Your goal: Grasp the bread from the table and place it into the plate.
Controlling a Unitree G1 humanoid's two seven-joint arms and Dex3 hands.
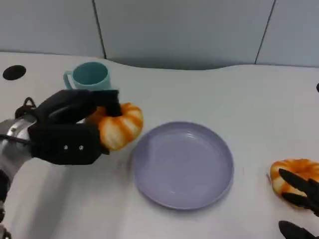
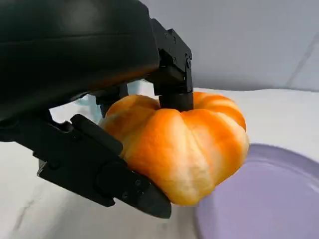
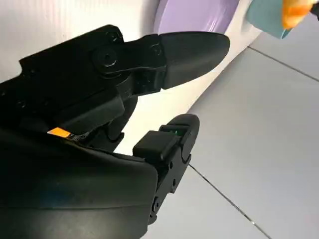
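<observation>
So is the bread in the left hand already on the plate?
No, the left hand holds the bread beside the plate.

White table (image 1: 259,94): plate (image 1: 183,164), cup (image 1: 89,75), bread (image 1: 294,174).

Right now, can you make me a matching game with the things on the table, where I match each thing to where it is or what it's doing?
Things:
1. plate
2. cup
3. bread in the left hand
4. second bread

Places:
A. teal, at the back of the table, behind the left hand
B. at the table's right edge, by the right hand
C. purple, nothing on it, in the middle
D. held up beside the plate

Pairs: 1-C, 2-A, 3-D, 4-B
</observation>
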